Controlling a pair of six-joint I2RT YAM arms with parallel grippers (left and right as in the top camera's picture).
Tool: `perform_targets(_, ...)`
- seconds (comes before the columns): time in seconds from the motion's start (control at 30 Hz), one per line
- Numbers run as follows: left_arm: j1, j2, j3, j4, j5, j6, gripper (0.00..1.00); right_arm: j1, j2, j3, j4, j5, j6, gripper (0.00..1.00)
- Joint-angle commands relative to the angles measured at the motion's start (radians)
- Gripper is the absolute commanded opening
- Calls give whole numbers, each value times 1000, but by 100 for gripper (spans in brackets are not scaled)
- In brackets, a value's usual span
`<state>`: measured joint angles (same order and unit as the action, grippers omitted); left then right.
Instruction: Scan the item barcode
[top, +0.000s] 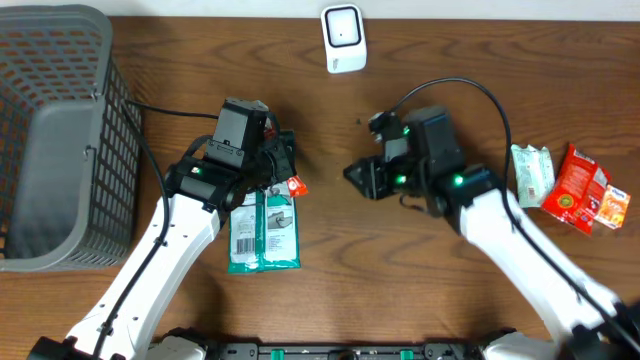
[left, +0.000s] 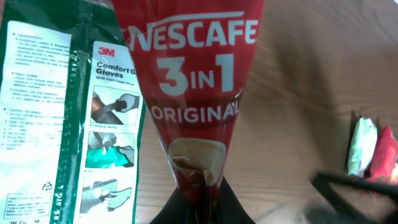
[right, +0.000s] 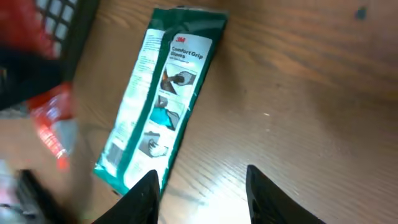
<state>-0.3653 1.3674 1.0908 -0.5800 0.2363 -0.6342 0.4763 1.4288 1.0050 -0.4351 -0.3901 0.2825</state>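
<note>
A: Overhead first; where's the sachet seen?
B: The sachet (top: 293, 185) is gripped at the tip of the left gripper (top: 281, 171), jaws closed on it; only a small red bit is seen, just above the glove pack (top: 263, 232), which is laid flat on the table (top: 340, 270); the scanner (top: 343, 38) is stood at the far edge, well apart; the basket (top: 60, 140) is set at far left.
A: And the right gripper?
B: The right gripper (top: 357, 176) is pointed toward the left one, near but apart; jaw width can't be told from above; snack packs (top: 575, 188) are laid to its right.
A: Left wrist view?
B: The sachet (left: 196, 93) is seen front & centre, red, "NESCAFE 3 IN 1 ORIGINAL" legible; its lower end is pinched by the left gripper (left: 200, 202); the glove pack (left: 62, 112) is seen beside it at left; the snack packs (left: 373, 149) are seen far right.
A: Right wrist view?
B: The right gripper (right: 205, 193) is held partly open, fingers (right: 140, 199) apart, nothing gripped, bare table (right: 298, 93) seen in the gap; the glove pack (right: 165, 99) is laid diagonally ahead; the sachet (right: 53, 124) is seen blurred at left; a basket (right: 62, 18) corner is seen top left.
</note>
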Motion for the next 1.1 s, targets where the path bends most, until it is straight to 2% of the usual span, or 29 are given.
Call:
perform_targets(0.0,-14,11,26,-3,-21,-58,7,97,-68,29,-37,229,-52,41)
perform_targets(0.17,-51,12,26,-8,-21,-112,7,204,-67,29,-40,296,-56,41)
perform_targets(0.23,-74,14,26,-11,-21,-139,7,244,-68,29,-39,380,-66,43)
perform_targets(0.53,-92,50,26,-18,-20,-216,7,309,-67,29,2,443,-67,44)
perform_targets(0.63,-93,69,26,-21,-9,-278,7,327,-58,29,5,491,-67,43)
perform_targets(1.07,-92,71,26,-20,-10,-284,7,350,36,29,41,463,-48,43)
